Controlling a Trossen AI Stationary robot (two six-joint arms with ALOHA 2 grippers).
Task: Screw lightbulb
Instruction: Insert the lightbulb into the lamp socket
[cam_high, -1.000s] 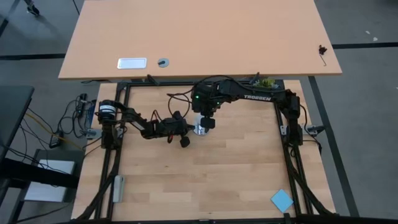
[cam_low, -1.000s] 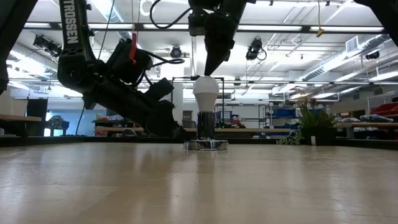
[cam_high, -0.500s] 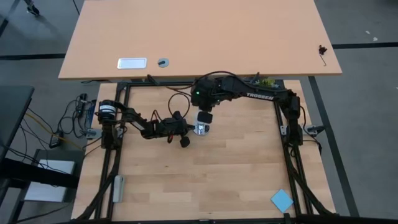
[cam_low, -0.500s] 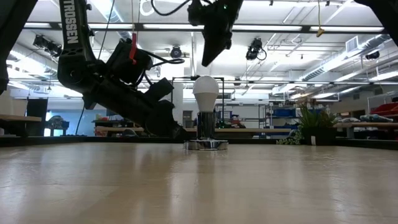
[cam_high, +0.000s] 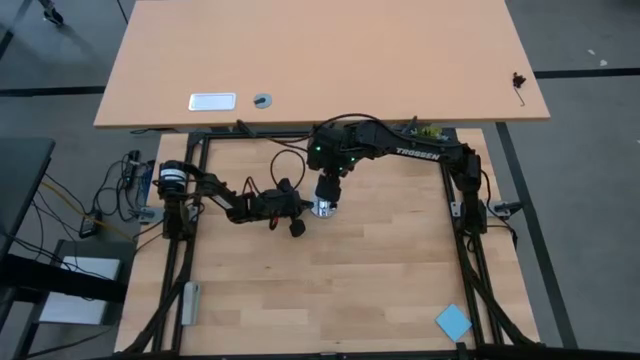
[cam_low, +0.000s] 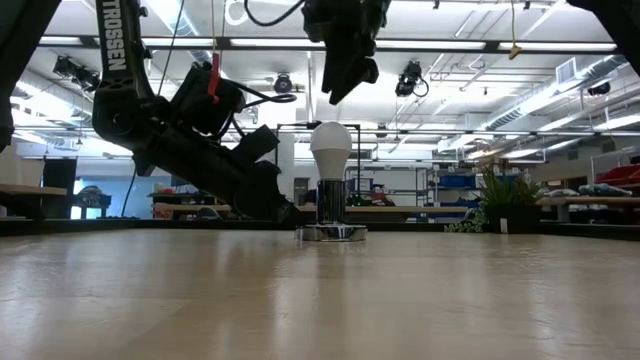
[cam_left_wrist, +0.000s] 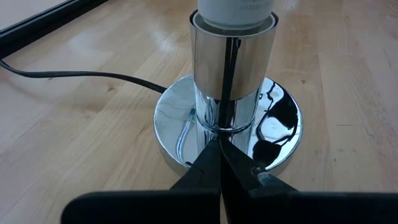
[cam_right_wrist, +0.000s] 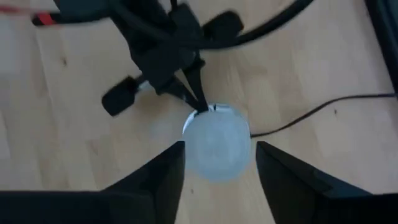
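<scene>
The white lightbulb (cam_low: 331, 146) stands upright with its screw end in the shiny silver socket base (cam_low: 331, 232), which stands on the table at mid-far; its black cord (cam_left_wrist: 74, 75) runs off along the wood. My right gripper (cam_low: 343, 78) hangs open above the bulb (cam_right_wrist: 216, 149), one finger on either side and clear of it. My left gripper (cam_left_wrist: 219, 144) is shut, low at the base's left side (cam_high: 308, 208). My left gripper's shut fingertips (cam_left_wrist: 211, 163) rest on the base's round chrome foot (cam_left_wrist: 186, 134), right in front of the socket's upright tube (cam_left_wrist: 231, 68). The fingers come low and slanting from the table's left. The base stands flat on the table.
A blue square pad (cam_high: 453, 322) lies at the near right corner. Black frame rails (cam_high: 470, 270) run along the table's sides. A larger tan tabletop (cam_high: 320, 60) lies beyond the far edge. The table's near half is bare wood.
My right gripper has risen a little, from just above the bulb's top to well clear of it, and has turned somewhat about its wrist. The bulb and the base have kept still.
</scene>
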